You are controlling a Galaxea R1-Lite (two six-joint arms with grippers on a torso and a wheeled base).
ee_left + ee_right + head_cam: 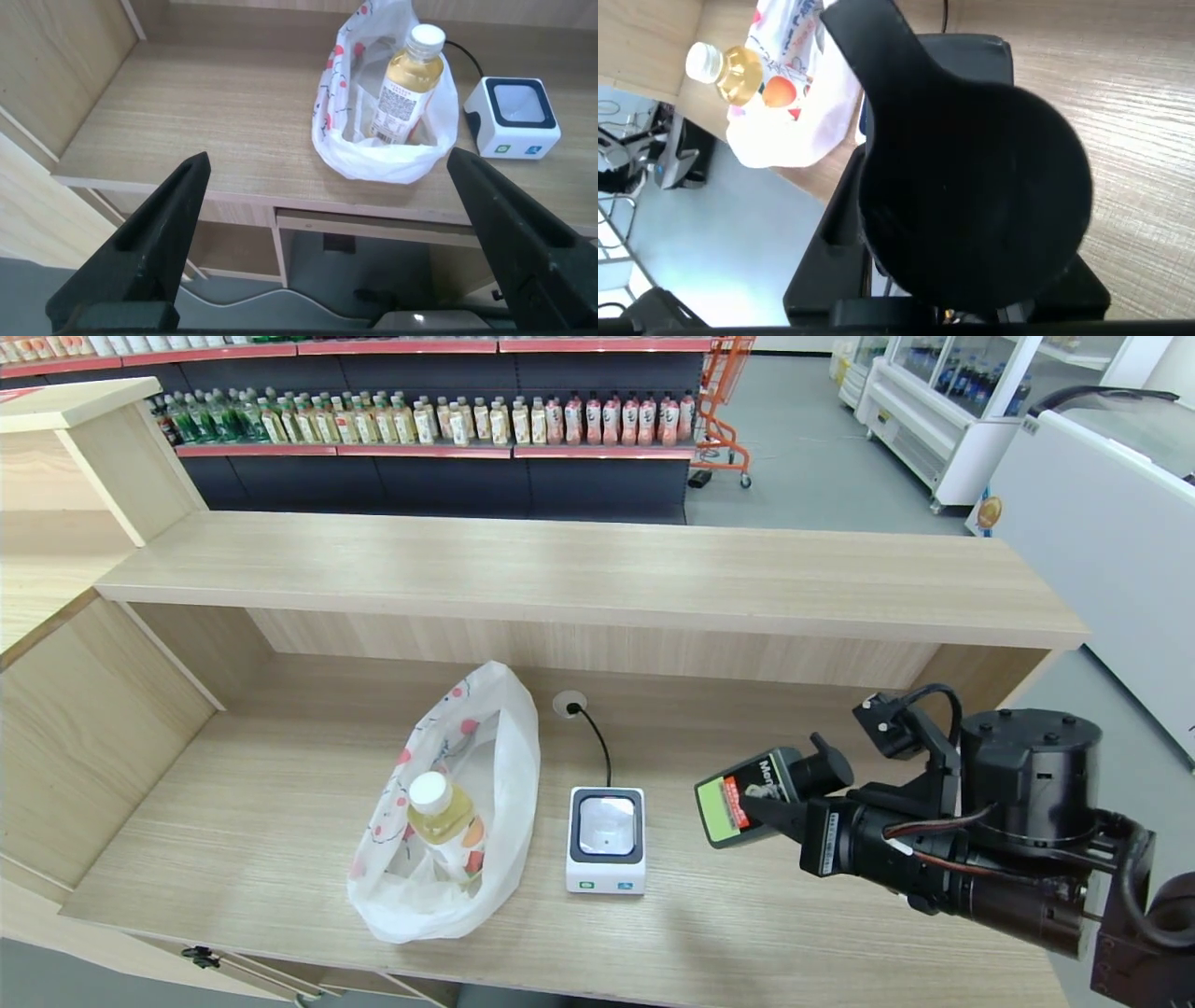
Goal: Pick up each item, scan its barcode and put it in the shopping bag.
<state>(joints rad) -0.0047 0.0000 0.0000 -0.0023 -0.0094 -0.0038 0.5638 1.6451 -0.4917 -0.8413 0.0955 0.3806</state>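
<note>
A white shopping bag (pixel 485 747) with red prints lies open on the wooden counter, left of the scanner (pixel 607 840). A bottle (pixel 441 814) of yellow drink with a white cap stands tilted inside it. My right gripper (pixel 780 800) is shut on a dark package (pixel 738 807) with a green and red label, held above the counter just right of the scanner. That package (pixel 971 187) looms dark and close in the right wrist view, with the bag (pixel 799 84) and bottle (pixel 729 70) beyond. My left gripper (pixel 327 252) is wide open, off the counter's front edge, facing the bag (pixel 383 154) and bottle (pixel 406 84).
The scanner's black cable (pixel 596 737) runs to a hole in the counter top. A raised wooden ledge (pixel 597 574) borders the back, and side panels (pixel 84 728) close off the left. Shelves of bottles (pixel 429 420) stand behind.
</note>
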